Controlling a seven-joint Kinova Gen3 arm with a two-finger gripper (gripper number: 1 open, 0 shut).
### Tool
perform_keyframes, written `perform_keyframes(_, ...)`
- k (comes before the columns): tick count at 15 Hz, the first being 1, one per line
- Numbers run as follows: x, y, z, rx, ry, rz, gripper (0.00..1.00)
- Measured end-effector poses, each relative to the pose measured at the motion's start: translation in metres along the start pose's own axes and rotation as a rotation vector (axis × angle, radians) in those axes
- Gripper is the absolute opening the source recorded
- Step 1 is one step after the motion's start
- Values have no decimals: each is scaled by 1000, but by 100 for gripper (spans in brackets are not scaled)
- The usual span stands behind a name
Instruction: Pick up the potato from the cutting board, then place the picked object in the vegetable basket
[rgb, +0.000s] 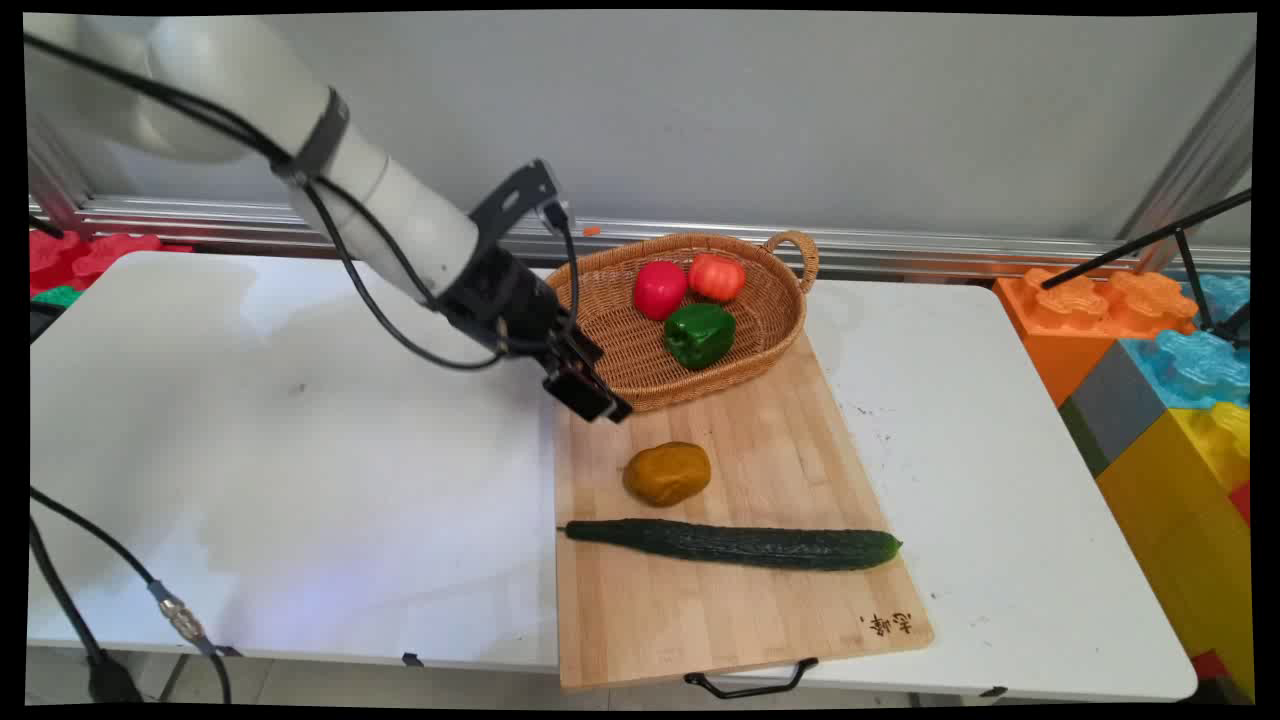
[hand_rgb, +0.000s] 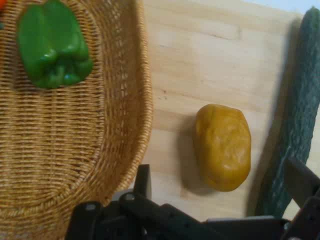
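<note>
**Gripper above the board beside the basket**

The black gripper (rgb: 590, 398) hangs over the far left corner of the wooden cutting board (rgb: 740, 600), just beside the near rim of the wicker basket (rgb: 640, 370). Its fingers (hand_rgb: 143, 181) stand apart and hold nothing. The nearest thing is a yellow-brown potato (rgb: 667, 473) lying on the board, a little nearer the camera than the gripper. Nearer the camera than the potato a long dark cucumber (rgb: 735, 544) lies across the board. In the basket rest a green bell pepper (rgb: 699, 334), a red pepper (rgb: 659, 289) and an orange-red tomato (rgb: 716, 277). The board lies on the white table (rgb: 250, 450).
</note>
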Motion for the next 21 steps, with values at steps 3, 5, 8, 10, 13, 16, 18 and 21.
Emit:
perform_keyframes(3, -6, 10, 21, 6, 9, 14, 100)
perform_keyframes(5, -9, 15, 41, 9, 10, 16, 100)
perform_keyframes(8, -10, 21, 70, 15, 4, 12, 100)
perform_keyframes(10, -10, 24, 86, 17, -2, 9, 100)
perform_keyframes(13, -11, 27, 105, 17, -13, 6, 100)
perform_keyframes(16, -11, 29, 115, 19, -21, 7, 100)
perform_keyframes(18, -10, 31, 118, 20, -25, 14, 0)
perform_keyframes(21, -8, 33, 117, 21, -36, 15, 0)
